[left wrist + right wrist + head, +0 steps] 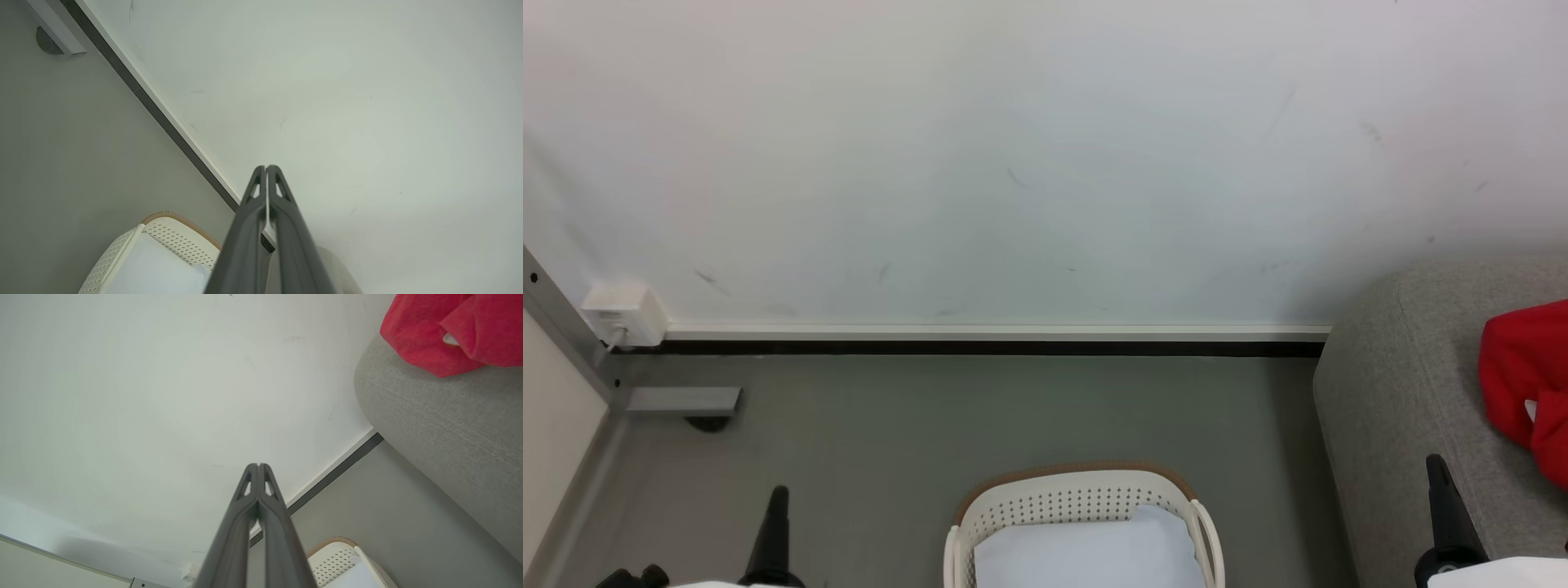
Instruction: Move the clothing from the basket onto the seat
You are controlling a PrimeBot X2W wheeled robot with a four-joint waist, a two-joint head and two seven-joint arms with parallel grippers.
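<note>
The white perforated basket [1086, 498] with a brown rim sits on the floor at the bottom centre of the head view, and a pale flat pad [1086, 551] lies inside it. Red clothing [1525, 380] rests on the grey seat [1413, 384] at the right. My left gripper [778, 494] stands shut at the lower left, left of the basket. Over the seat's front part at the lower right, my right gripper [1437, 465] is shut too. The left gripper [266, 167] points at the wall above the basket [175, 239]. The right gripper [258, 465] points at the wall, with the clothing [453, 330] on the seat [441, 416] at upper right.
A white wall [1013, 163] with a white and black skirting [988, 339] runs behind the grey floor [890, 425]. A white socket box [625, 314] and a grey metal frame with a foot [682, 402] stand at the left.
</note>
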